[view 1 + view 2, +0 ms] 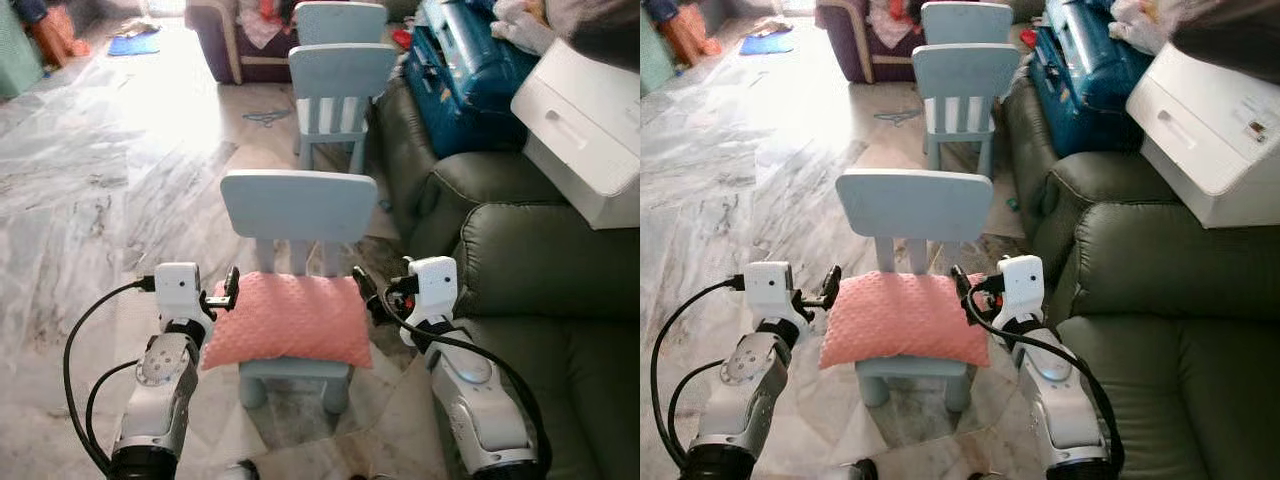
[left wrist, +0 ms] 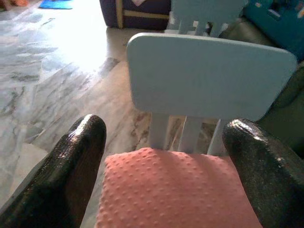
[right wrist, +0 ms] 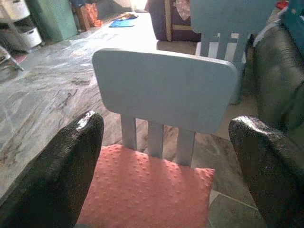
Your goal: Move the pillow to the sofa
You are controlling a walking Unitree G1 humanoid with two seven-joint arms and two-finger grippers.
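Note:
A salmon-pink dotted pillow (image 1: 290,318) lies flat on the seat of a small pale blue chair (image 1: 298,205) right in front of me. My left gripper (image 1: 228,290) is at the pillow's left edge and stands open. In the left wrist view its black fingers (image 2: 76,171) are spread either side of that edge. My right gripper (image 1: 365,290) is at the pillow's right edge, also open, and its fingers (image 3: 71,166) are spread either side of that edge. The dark green sofa (image 1: 540,270) stands just to the right of the chair.
Two more pale blue chairs (image 1: 340,85) stand in a row behind the first. A blue suitcase (image 1: 480,80) and a white appliance (image 1: 590,130) sit on the sofa's far part. Marble floor (image 1: 100,180) stretches to the left. A purple sofa (image 1: 225,40) is at the back.

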